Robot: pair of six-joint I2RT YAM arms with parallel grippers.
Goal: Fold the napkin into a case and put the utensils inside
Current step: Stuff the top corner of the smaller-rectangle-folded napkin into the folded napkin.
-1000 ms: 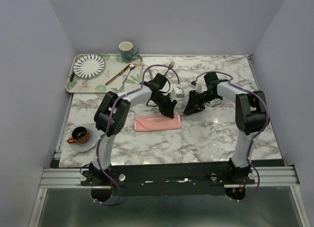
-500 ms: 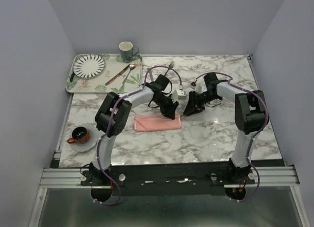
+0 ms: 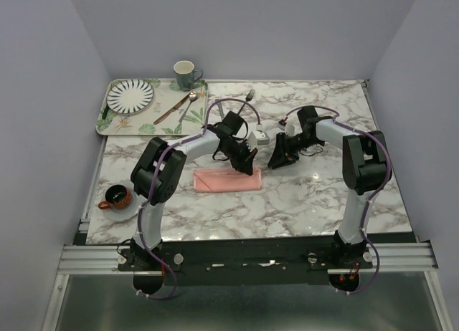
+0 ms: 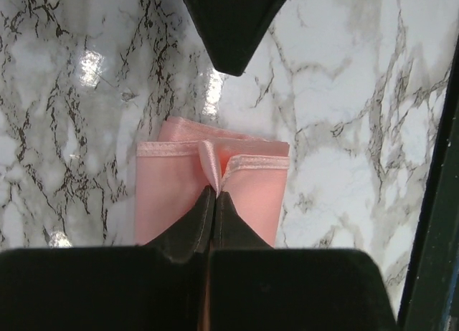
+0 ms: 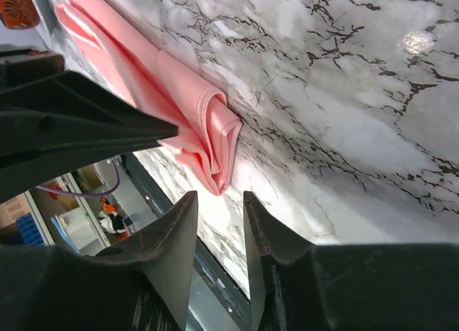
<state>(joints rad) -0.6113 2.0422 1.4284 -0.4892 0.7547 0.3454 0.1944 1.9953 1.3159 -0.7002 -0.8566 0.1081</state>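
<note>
The salmon-pink napkin (image 3: 226, 180) lies folded into a narrow strip at the table's middle. My left gripper (image 3: 248, 163) is at its right end, shut on the hem of the top layer (image 4: 211, 159), which puckers up between the closed tips (image 4: 213, 193). My right gripper (image 3: 276, 160) hovers just right of that end, open and holding nothing. In the right wrist view the layered end of the napkin (image 5: 212, 134) sits just past the open tips (image 5: 219, 196). A silver fork (image 3: 249, 96) lies on the marble at the back.
A leaf-print tray (image 3: 112, 126) at the back left holds a striped plate (image 3: 130, 95), a silver spoon (image 3: 188, 102) and a brown-handled utensil (image 3: 168, 112). A green mug (image 3: 185, 74) stands on its back right corner. A dark cup on a saucer (image 3: 117, 198) sits at the near left.
My left gripper shut on the napkin's top hem at its right end. The strip has slid slightly left. The right arm has barely moved.
</note>
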